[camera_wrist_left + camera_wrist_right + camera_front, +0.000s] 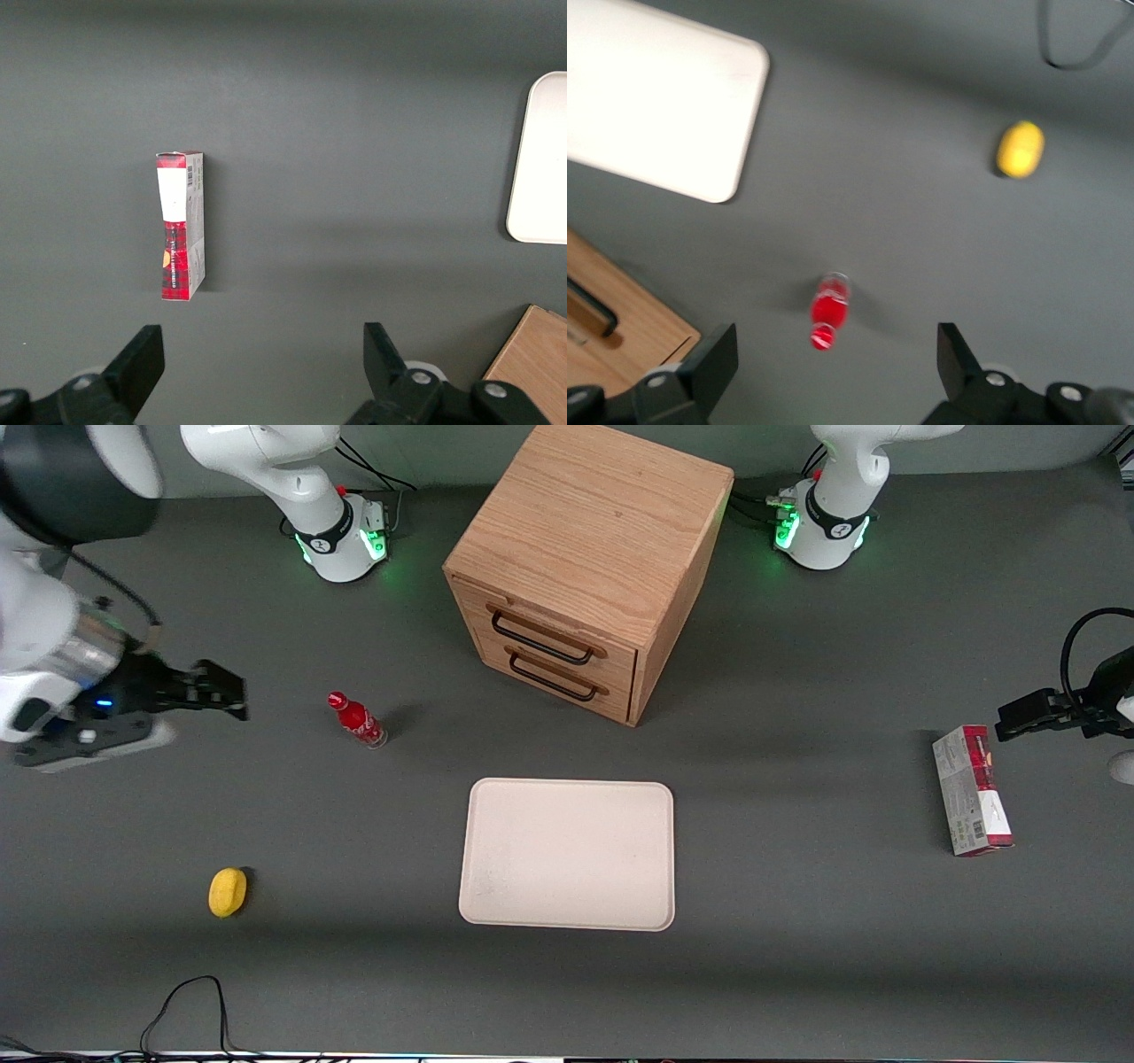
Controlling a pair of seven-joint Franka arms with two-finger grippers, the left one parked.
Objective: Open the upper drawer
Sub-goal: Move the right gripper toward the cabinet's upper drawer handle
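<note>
We saw the gripper (226,691) with its jaws spread wide and nothing between them, hovering above bare table.

Nearest the jaws stood a small red bottle (357,720), upright, toward the middle of the table. A yellow lemon (228,892) lay nearer the front camera than the jaws. Well apart from them sat the wooden cabinet (589,522), its upper drawer (554,638) shut, black handle (542,640) untouched, above the lower drawer (558,679). A cream tray (567,855) lay in front of the cabinet.
</note>
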